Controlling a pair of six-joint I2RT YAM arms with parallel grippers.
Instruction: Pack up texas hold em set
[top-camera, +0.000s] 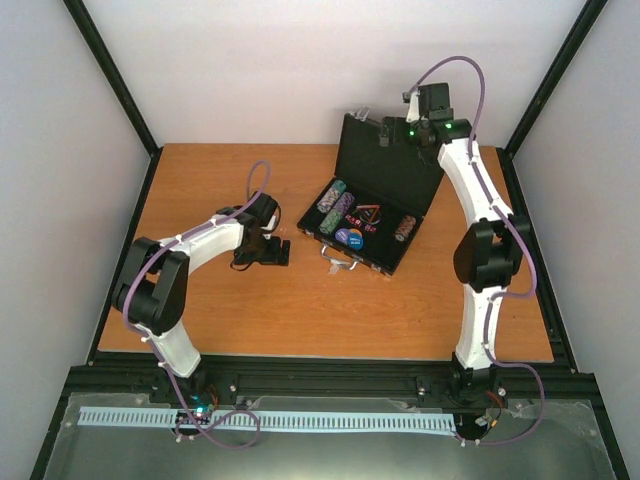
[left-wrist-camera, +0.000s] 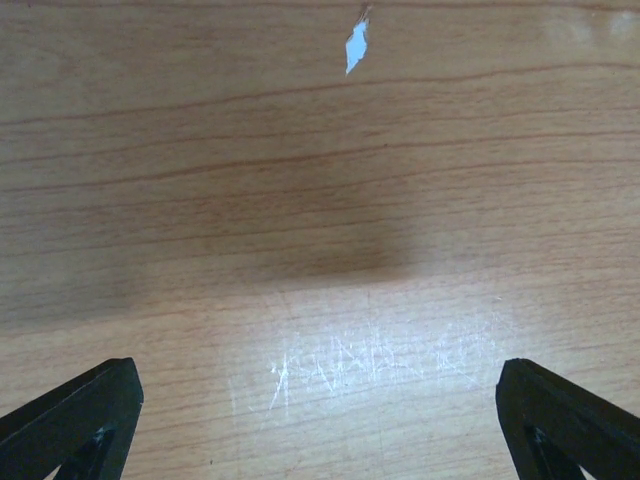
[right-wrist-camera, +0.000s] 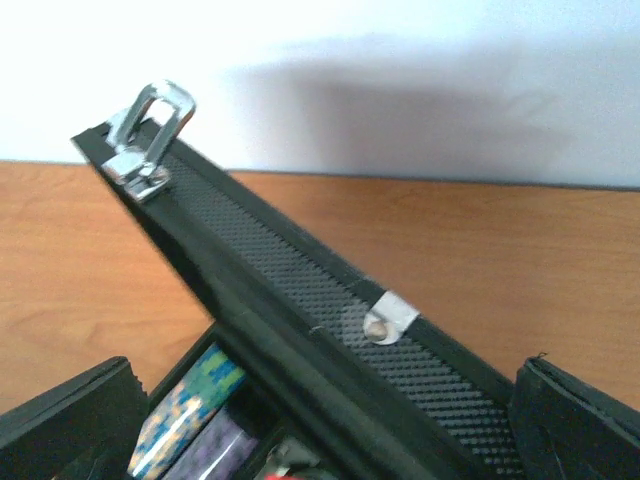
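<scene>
My left gripper (left-wrist-camera: 320, 420) hangs released over the table (left-wrist-camera: 300, 150), elbow folded. Upper right, my outstretched right gripper (right-wrist-camera: 325, 410) gapes over the case (right-wrist-camera: 300, 290) lid.

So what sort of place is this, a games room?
Probably a robotics lab test cell, not a games room: the left arm and right arm are bolted to a black metal frame, plain white panels wall in the wooden table, and the only game gear is one open poker case.
</scene>
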